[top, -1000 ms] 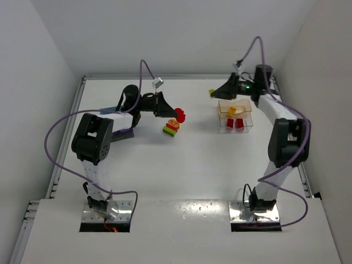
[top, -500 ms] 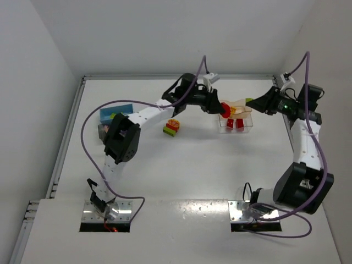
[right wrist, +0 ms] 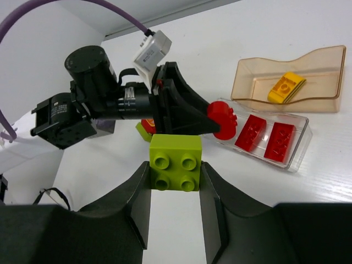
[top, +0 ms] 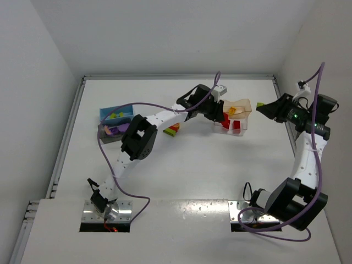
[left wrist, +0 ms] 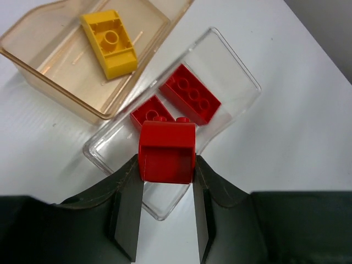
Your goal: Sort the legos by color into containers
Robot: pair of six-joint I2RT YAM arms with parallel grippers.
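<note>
above the clear tub (left wrist: 240, 70), red lego (left wrist: 166, 149) pinched in the left end effector (left wrist: 166, 168)

No text, labels, brands or numbers can be read on anything

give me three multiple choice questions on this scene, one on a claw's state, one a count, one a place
1. The right claw is: A open and empty; B shut on a lime green block; C shut on a purple block.
2. Red blocks lying in the clear tub: A two; B one; C four.
3. The yellow block is in: A the clear tub; B the right claw; C the amber tub.
Answers: B, it clamps the lime green block's sides; A, two lie flat on its floor; C, it lies alone in the amber tub.
</note>
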